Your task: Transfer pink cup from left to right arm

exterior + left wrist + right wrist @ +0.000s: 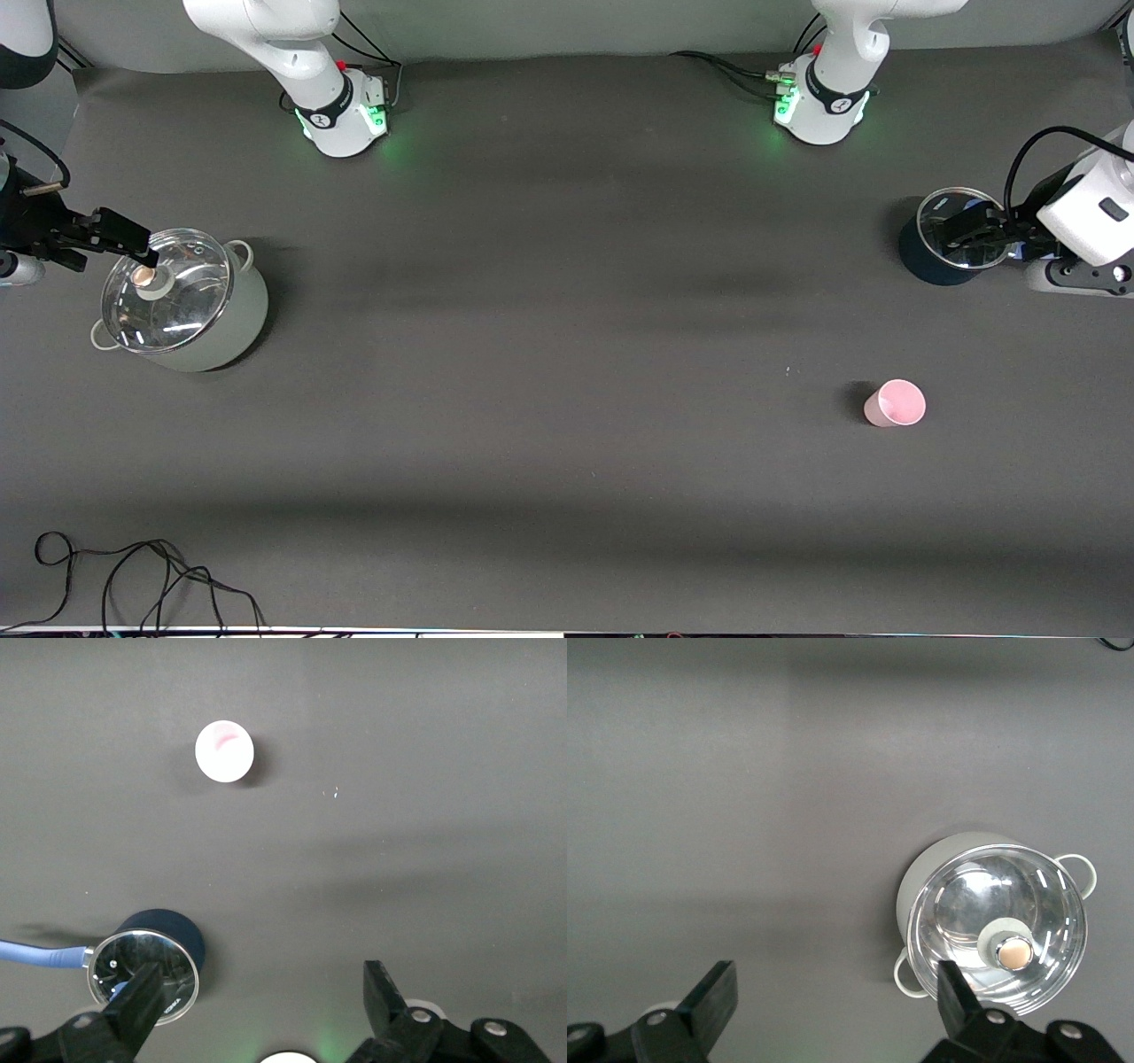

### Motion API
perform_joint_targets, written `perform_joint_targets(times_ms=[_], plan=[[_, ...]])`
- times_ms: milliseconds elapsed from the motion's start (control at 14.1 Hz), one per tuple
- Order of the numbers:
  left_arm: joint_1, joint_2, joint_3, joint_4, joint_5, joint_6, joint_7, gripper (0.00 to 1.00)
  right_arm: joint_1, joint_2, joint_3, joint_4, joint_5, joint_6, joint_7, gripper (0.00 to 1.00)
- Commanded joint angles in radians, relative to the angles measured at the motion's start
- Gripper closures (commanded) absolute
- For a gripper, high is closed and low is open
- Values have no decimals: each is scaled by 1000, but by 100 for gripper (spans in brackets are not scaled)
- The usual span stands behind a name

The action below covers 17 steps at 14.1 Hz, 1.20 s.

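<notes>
Here pink cup (896,403) upright on table, mouth up; left claw (257,992), right claw (833,992) apart.

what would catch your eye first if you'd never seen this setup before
The small pink cup stands alone on the dark table, toward the left arm's end. A pale pot with a shiny glass lid sits at the right arm's end under the open right gripper; the open left gripper hangs over a dark lidded pot.
</notes>
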Motion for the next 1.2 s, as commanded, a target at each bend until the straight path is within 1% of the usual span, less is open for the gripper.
perform_joint_targets(times_ms=[0,142,213,354,425,496,567,921,1134], plan=[[-16,38,17,65,7,11,94,0,14,5,-8,13,-11,-8,0,0],[44,59,16,88,-11,23,296,0,14,5,-8,12,-11,-8,0,0],[77,93,14,119,-31,37,399,0,14,5,-8,13,-11,-8,0,0],[145,179,14,204,-119,40,630,0,12,7,-8,13,-11,-8,-2,0],[201,217,14,228,-187,40,755,0,12,4,-8,12,-11,-8,-2,0],[254,249,14,234,-282,38,862,0,14,5,-8,12,-11,-8,0,0],[294,276,16,234,-344,40,941,0,14,8,-8,13,-11,-8,0,0],[459,432,14,231,-537,43,1332,0,14,8,-8,13,-11,-8,0,0],[527,568,14,223,-688,44,1602,0,14,5,-10,12,-11,-8,-2,0]])
